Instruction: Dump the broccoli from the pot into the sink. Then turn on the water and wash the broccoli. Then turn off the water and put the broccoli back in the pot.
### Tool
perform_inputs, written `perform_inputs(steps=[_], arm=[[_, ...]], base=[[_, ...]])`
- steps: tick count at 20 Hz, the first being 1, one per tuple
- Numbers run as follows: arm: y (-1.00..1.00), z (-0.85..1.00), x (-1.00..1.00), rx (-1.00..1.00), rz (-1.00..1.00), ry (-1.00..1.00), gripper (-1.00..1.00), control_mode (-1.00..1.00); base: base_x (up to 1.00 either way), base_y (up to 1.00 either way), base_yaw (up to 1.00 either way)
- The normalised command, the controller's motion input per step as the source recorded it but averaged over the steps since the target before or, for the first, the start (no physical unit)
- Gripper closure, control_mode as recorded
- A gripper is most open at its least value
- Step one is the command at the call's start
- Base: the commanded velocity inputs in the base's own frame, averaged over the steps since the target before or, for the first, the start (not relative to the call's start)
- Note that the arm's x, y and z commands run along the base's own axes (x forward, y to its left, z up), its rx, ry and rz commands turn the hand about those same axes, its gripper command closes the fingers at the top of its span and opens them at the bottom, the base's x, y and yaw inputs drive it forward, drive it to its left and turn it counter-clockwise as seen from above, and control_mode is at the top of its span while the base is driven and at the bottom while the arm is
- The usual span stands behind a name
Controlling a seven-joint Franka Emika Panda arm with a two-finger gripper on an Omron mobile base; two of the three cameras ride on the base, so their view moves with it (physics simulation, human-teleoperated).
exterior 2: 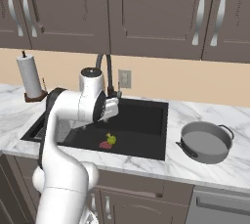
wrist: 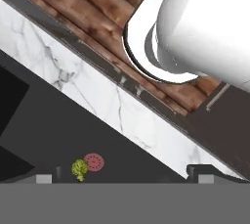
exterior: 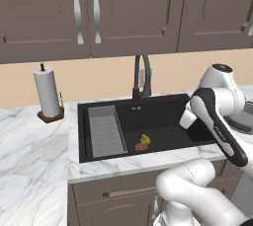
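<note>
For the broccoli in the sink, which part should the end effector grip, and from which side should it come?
Grip the broccoli across its lumpy head, coming straight down from above. It is small and sits low on the floor of the sink, right beside the flat red disc, so a sideways approach would probably meet the basin walls. Whether it has a usable stem cannot be told.

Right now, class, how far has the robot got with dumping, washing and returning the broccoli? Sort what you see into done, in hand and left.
Done: the broccoli lies in the sink beside the red disc, and the pot sits empty on the counter. In hand: nothing is held; the arm hangs over the basin near the faucet, and no water shows. Left: turning the water on, washing, turning it off, and returning the broccoli to the pot.
</note>
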Motion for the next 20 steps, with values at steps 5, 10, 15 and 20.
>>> perform_inputs(steps=[5,10,15,20], arm=[[0.01,-0.55,0.35,0.0,0.04,0.07,-1.0,-1.0],[0.02,-0.5,0.48,0.05,0.05,0.07,-1.0,-1.0],[0.0,-0.46,0.43,0.08,0.05,0.06,-1.0,-1.0],[0.0,-0.41,0.34,0.08,0.02,0.05,-1.0,-1.0]], base=[[0.0,0.0,0.0],[0.0,0.0,0.0],[0.0,0.0,0.0],[0.0,0.0,0.0]])
